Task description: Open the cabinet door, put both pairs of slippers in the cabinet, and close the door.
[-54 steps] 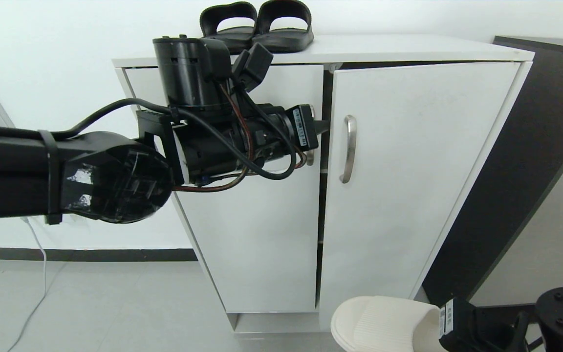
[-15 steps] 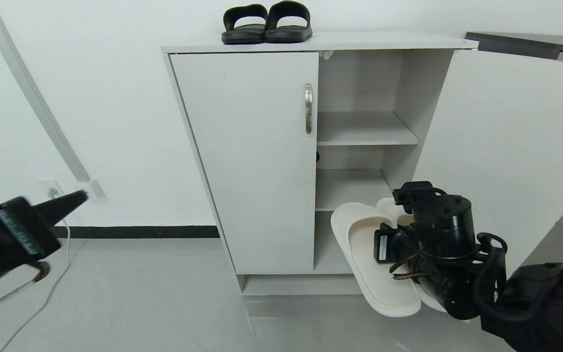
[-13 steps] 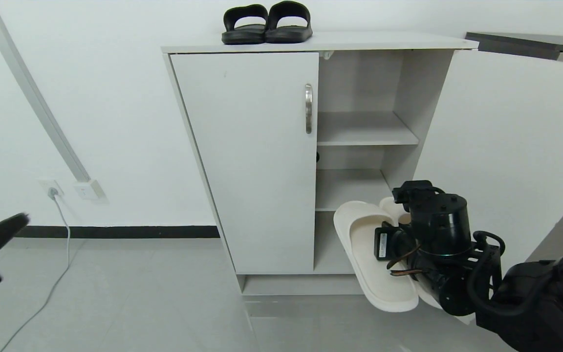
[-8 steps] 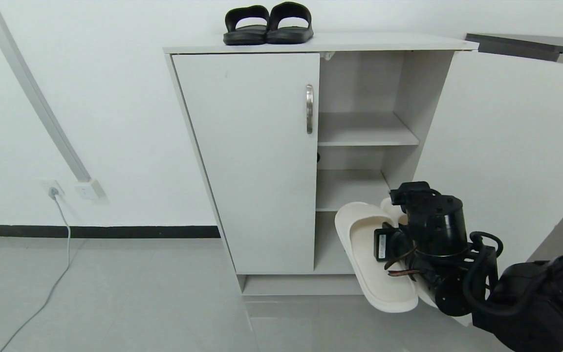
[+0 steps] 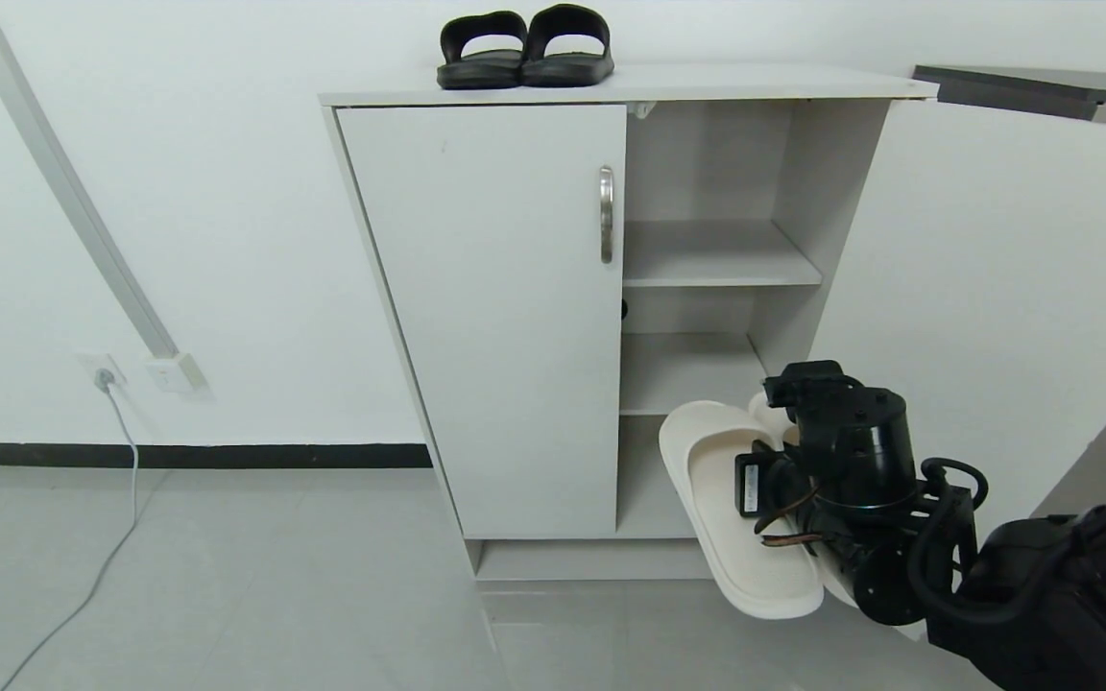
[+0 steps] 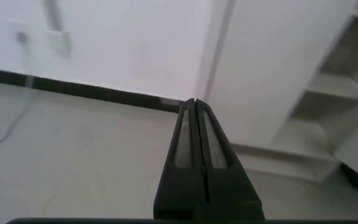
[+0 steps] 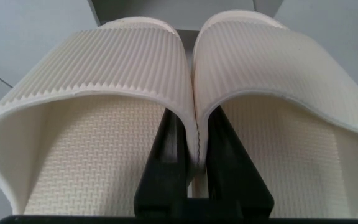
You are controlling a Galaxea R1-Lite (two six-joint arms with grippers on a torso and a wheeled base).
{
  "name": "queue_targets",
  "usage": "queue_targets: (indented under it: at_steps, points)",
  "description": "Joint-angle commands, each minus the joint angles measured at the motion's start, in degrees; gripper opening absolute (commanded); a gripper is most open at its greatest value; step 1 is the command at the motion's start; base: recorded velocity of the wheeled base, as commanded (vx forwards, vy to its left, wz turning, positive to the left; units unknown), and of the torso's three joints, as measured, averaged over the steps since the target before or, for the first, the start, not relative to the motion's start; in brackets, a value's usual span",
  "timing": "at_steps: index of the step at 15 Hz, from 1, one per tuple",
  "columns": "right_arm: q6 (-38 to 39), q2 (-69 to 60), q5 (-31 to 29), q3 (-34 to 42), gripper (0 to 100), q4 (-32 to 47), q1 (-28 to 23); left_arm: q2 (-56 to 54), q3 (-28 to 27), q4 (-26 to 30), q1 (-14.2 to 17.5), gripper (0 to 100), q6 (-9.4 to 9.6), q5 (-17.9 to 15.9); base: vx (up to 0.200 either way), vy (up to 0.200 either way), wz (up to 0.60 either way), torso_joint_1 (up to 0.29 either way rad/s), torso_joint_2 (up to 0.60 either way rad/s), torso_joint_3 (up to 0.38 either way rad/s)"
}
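Holding the white slippers in my right pincer right now. It's clamped on both of them at once: the two inner edges are squeezed together between my fingers, so the pair hangs side by side. In the head view they're tilted, toes up and heels down, right in front of the cabinet on its open side. The toes sit about level with the front edge of the middle shelf. Honestly can't tell if they've crossed into the opening or are just outside it.

Cabinet status: right door is swung wide open, left door is shut with its metal handle upright along the inner edge. Upper shelf is visible inside too.

The black slippers are parked on top of the cabinet, side by side, over the closed door's half.

My left pincer is clenched on nothing, fingers pressed flat against each other. Its wrist view has it low over the grey floor, pointing roughly toward the foot of the cabinet.

Off to the left there's a wall socket with a cable trailing down across the floor.
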Motion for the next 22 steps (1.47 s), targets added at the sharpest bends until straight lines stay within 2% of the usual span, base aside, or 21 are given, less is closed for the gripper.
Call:
queue_targets:
  at_steps: [1,3,5,6,11,14,17,22]
  points:
    - [0.0,-0.1,-0.1,0.1,0,0.0,0.0,-1.4,0.2,1.8,0.1,0,0.67,-5.6,0.0,0.0,0.0,0.0,0.0,0.0]
    - [0.0,0.0,0.0,0.2,0,0.0,0.0,-1.4,0.2,1.7,0.1,0,2.6,-6.2,0.0,0.0,0.0,0.0,0.0,0.0]
    - [0.0,0.1,0.1,0.6,0,0.0,0.1,-1.3,0.2,1.7,0.1,0,2.86,-9.3,0.0,0.0,0.0,0.0,0.0,0.0]
    - [-0.2,0.1,0.2,0.9,0,0.0,0.2,-1.4,0.2,1.7,0.1,0,2.95,-9.4,0.0,0.0,0.0,0.0,0.0,0.0]
    - [-0.9,3.1,0.3,-1.7,0,-0.3,0.7,-1.4,0.2,1.6,0.1,0,2.51,-9.3,0.0,0.0,0.0,0.0,0.0,0.0]
    - [-0.9,7.8,0.0,-3.3,0,-6.6,-0.1,-1.4,0.2,1.6,0.1,0,2.51,-9.3,0.0,0.0,0.0,0.0,0.0,0.0]
    - [-0.9,12.3,-2.2,-8.2,0,-7.6,-1.0,-1.4,0.2,1.6,0.1,0,2.51,-9.3,0.0,0.0,0.0,0.0,0.0,0.0]
    - [-0.9,14.6,-2.4,-9.7,0,-7.6,-1.1,-1.3,0.2,1.7,0.1,0,2.42,-9.3,0.0,-0.2,0.0,0.004,0.0,0.001]
